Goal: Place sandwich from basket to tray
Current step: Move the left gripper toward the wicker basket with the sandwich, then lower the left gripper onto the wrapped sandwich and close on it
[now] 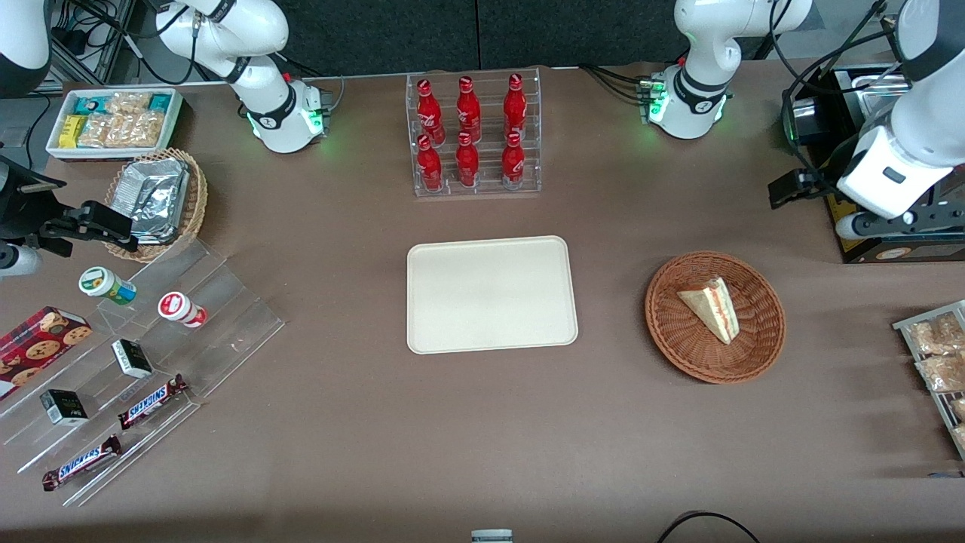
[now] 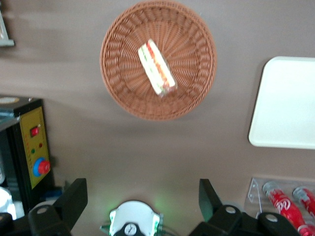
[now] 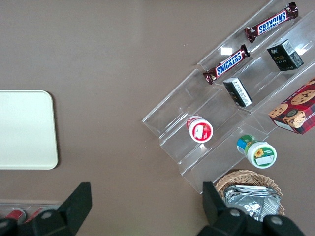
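The sandwich [image 1: 711, 308] is seen lying in the reddish-brown woven basket [image 1: 682, 339], slightly off the bowl's centre toward one o'clock in the front view, with its point directed toward five o'clock. In the left wrist view the wedge [image 2: 157, 67] is shown on its side with the red and green filling layers turned up, and the basket's [image 2: 129, 93] weave is visible all around it. The cream tray [image 1: 452, 317] is placed on the brown table [image 1: 482, 437] beside the basket, toward the parked arm's end; the two are apart, with a strip of bare cloth between them, and nothing is carried on the tray. A clear rack of red bottles [image 1: 469, 136] is set farther from the front camera than the tray, at roughly twelve o'clock from it.

The left gripper [image 1: 784, 188] is held above the table at about two o'clock from the basket in the front view, well clear of the rim and touching nothing. In the left wrist view its dark fingers [image 2: 73, 200] are spread wide, nothing is held between them, and the gripper [image 2: 140, 199] is raised high above the table surface. A black box with a yellow panel and a red button [image 2: 33, 147] is seen just beside the arm.
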Motion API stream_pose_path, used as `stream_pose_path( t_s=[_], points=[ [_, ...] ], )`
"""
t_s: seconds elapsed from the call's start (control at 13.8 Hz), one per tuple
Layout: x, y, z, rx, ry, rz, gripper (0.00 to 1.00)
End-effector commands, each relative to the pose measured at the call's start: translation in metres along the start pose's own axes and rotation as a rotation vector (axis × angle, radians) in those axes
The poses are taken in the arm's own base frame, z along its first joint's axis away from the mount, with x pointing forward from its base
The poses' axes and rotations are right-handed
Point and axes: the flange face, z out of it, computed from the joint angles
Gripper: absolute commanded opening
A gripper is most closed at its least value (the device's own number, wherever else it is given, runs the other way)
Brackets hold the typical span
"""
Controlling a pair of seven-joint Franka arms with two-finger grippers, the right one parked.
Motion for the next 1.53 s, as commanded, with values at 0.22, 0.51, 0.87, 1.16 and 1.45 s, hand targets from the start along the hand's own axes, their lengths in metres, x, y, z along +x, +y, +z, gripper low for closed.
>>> stream_pose_path(
  t_s=[0.22,0.51,0.87,1.16,1.45],
  points=[
    [0.003,0.0,0.006,0.039,0.001,0.034,1.0],
    [0.03,0.001,0.064,0.058,0.008,-0.093,1.0],
    [0.078,0.011,0.145,0.042,0.019,-0.36,1.0],
    [0.105,0.017,0.182,0.019,0.052,-0.469,1.0],
    [0.104,0.02,0.232,-0.011,0.104,-0.464,1.0]
  ],
)
